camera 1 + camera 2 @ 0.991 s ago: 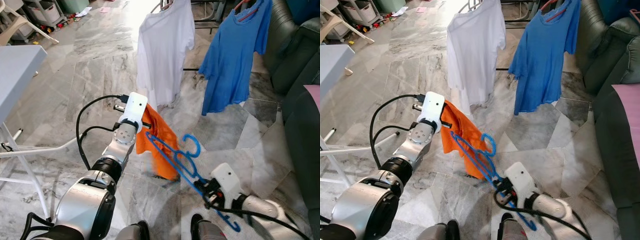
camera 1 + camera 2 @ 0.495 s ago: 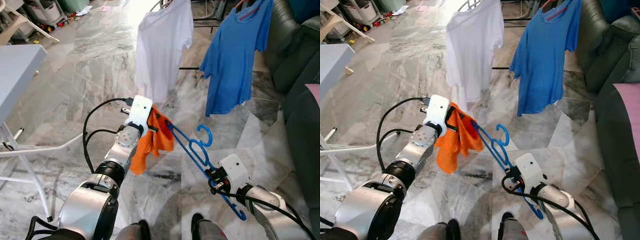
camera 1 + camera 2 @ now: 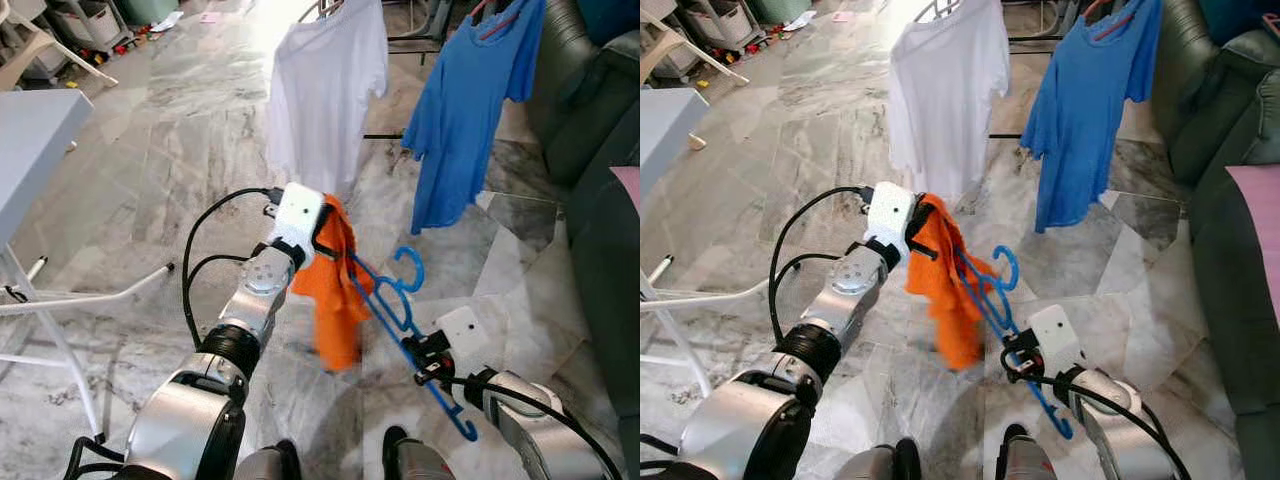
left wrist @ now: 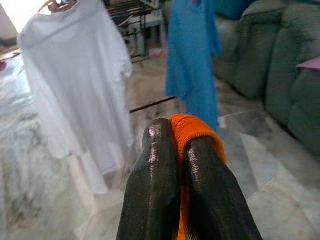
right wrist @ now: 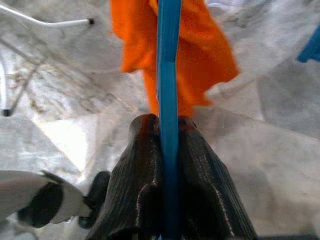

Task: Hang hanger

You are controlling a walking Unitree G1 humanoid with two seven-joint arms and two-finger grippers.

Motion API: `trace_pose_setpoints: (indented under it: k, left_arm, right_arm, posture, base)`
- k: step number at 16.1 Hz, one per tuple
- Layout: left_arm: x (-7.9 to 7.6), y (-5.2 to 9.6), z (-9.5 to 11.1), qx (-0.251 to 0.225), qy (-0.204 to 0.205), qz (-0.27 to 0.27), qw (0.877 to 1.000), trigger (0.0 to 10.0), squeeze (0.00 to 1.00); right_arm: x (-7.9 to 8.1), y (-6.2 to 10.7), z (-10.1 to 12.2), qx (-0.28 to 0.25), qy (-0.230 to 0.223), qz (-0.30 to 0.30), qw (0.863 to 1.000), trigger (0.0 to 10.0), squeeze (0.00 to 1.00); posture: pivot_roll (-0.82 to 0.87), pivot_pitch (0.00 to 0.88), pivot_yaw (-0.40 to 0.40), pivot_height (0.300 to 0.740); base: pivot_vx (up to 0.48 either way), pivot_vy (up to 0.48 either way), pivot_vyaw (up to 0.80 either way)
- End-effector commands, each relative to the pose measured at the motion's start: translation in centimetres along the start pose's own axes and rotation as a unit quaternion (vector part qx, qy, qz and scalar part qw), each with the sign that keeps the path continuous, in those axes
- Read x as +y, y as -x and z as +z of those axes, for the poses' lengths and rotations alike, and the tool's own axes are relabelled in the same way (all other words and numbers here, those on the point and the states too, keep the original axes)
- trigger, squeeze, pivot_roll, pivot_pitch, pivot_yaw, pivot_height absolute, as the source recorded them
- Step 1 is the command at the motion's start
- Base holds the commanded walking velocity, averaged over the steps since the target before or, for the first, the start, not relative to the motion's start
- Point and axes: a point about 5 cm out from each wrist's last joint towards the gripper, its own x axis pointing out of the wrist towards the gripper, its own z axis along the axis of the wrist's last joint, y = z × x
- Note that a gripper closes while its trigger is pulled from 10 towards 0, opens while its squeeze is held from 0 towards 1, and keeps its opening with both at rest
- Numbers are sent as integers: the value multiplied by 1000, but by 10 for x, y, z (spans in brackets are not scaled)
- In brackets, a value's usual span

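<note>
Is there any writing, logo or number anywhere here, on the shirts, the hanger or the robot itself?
No text can be read.
white shirt: plain, no print seen.
blue shirt: plain, no print seen.
orange cloth: plain.
blue hanger: no marking seen.
White wrist housings of both arms: no label visible.
Boxes on the far floor: too small and blurred to tell.

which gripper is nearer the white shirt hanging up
Left. The left gripper, shut on the orange cloth, is raised just below the white shirt. The right gripper, clamped on the blue hanger, sits lower, nearer the robot.
</note>
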Motion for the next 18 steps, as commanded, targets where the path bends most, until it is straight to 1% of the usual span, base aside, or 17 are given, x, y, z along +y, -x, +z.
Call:
trace_pose_setpoints:
  k: [1,2,3,4,7,8,9,10,11,12,13,14,15,18]
  left_arm:
    - [-2,2,3,-19,0,-21,1000,10000,0]
    - [-4,3,4,-27,9,-31,999,10000,0]
    - [-5,5,8,-48,12,-49,998,10000,0]
    - [-5,6,9,-53,19,-62,996,10000,0]
    - [-3,9,11,-66,23,-77,995,10000,0]
    - [-1,10,12,-67,-16,-78,995,10000,0]
    - [1,11,12,-68,-28,-80,994,10000,0]
    - [1,11,13,-69,-21,-85,994,10000,0]
    - [0,11,15,-74,-14,-94,993,10000,0]
    - [-1,11,16,-78,-10,-99,992,10000,0]
    - [-4,12,16,-81,-6,-108,991,10000,0]
    - [-7,14,14,-81,-3,-119,990,10000,0]
    - [-8,16,13,-81,-11,-123,989,10000,0]
    - [-11,18,10,-79,-12,-133,988,10000,0]
  right_arm:
    - [6,-3,-7,8,-19,13,1000,10000,0]
    - [4,-4,-8,7,-36,6,999,10000,0]
    - [4,-6,-11,0,-88,10,996,10000,0]
    - [3,-7,-12,3,-96,7,995,10000,0]
    - [1,-6,-24,33,-96,10,995,10000,0]
    - [7,-3,-32,64,-61,42,995,10000,0]
    - [7,0,-38,87,-41,45,994,10000,0]
    - [0,0,-44,108,-27,18,994,10000,0]
    - [-12,0,-51,120,-34,-29,992,10000,0]
    - [-22,-1,-49,105,-56,-76,990,10000,0]
    - [-27,-1,-47,90,-76,-102,988,10000,0]
    - [-33,0,-46,85,-71,-130,985,10000,0]
    - [-40,1,-45,80,-68,-163,981,10000,0]
    - [-37,0,-42,77,-57,-149,984,10000,0]
  posture:
    - [-145,222,104,740]
    - [-145,222,104,740]
    - [-143,219,103,740]
    - [-143,219,103,740]
    - [-133,214,101,740]
    - [-130,212,103,740]
    - [-133,213,103,740]
    - [-133,213,103,740]
    - [-136,214,105,740]
    - [-136,214,105,740]
    - [-135,217,109,740]
    - [-138,219,113,740]
    - [-138,219,113,740]
    - [-140,223,118,740]
  base:
    - [0,0,0]
    - [0,0,0]
    - [0,0,0]
    - [0,0,0]
    - [0,0,0]
    - [0,0,0]
    - [0,0,0]
    - [0,0,0]
    - [0,0,0]
    - [0,0,0]
    - [0,0,0]
    - [0,0,0]
    - [0,0,0]
    - [0,0,0]
